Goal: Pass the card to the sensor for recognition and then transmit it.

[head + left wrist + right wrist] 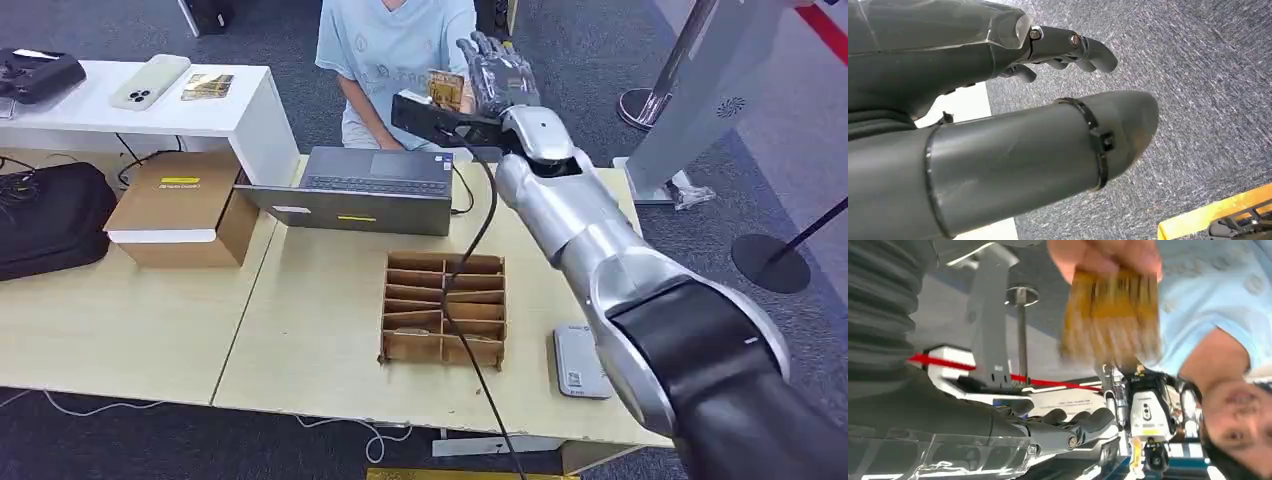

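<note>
A gold patterned card (445, 88) is up at the far side of the table, just left of my raised right hand (497, 75). In the right wrist view the card (1110, 315) is blurred and a person's hand (1105, 255) pinches its edge. My right hand (1058, 427) has its fingers stretched out, apart from the card and holding nothing. A small grey card sensor (580, 362) lies flat near the table's front right edge. My left hand (1048, 45) hangs over grey carpet with its fingers lightly bent, its thumb apart from them, and nothing in it.
A person in a light blue shirt (395, 45) sits behind the half-open grey laptop (365, 188). A cardboard slot rack (443, 307) stands mid-table with a black cable across it. At the left are a cardboard box (180, 205) and a black bag (50, 215).
</note>
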